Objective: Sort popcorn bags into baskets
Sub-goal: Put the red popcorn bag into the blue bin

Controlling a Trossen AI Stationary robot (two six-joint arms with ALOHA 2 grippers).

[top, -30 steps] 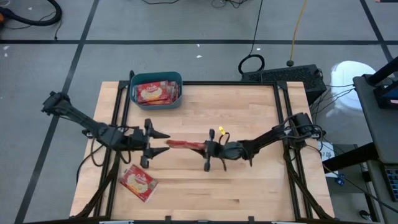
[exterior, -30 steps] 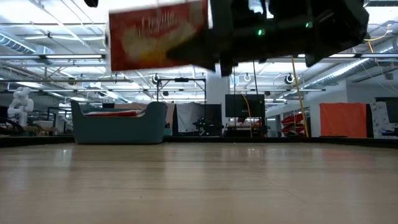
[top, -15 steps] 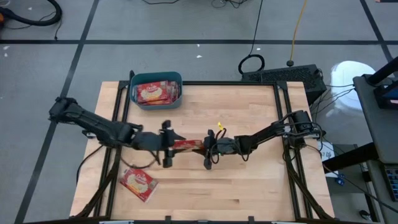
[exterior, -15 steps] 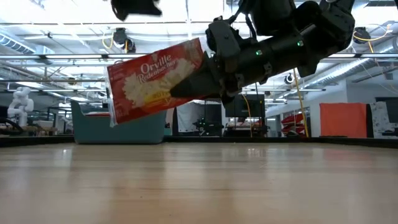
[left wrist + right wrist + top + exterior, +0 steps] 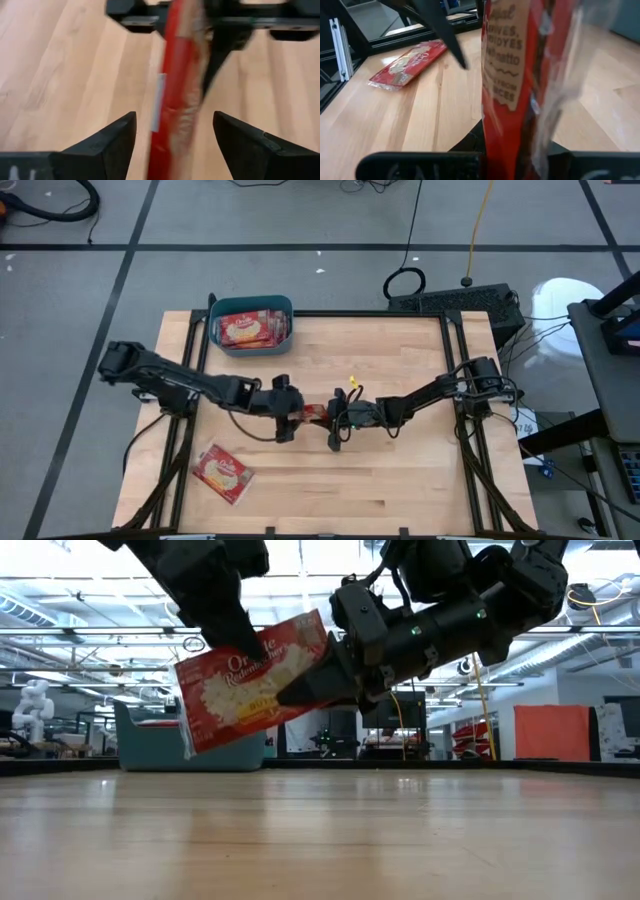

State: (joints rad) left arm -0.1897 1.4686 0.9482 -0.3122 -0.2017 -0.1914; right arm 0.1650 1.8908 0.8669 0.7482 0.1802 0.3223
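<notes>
Right now the risk sits in the handover above the middle of the counter [image 5: 400, 480], so I'll place everything from the bag I hold in the air [image 5: 255, 680]. Far to its left and toward the back edge, the teal basket [image 5: 250, 343] already carries red packets. Nearer the front, also left of the held bag, one more bag lies flat on the wood [image 5: 222, 473], waiting its turn. Just left of the held bag, my left hand [image 5: 175, 137] stands with its fingers spread wide, one on each side of the bag's edge, not yet pinching it. On the bag's right end, my right hand [image 5: 338, 420] is clamped firmly on it, keeping it tilted and clear of the counter.

If my right hand lets go before the left one has closed, the bag will likely drop to the wood. A shallow bite on the slick edge could let it slide out. If both pull at once, the wrapper may crumple or tear.
</notes>
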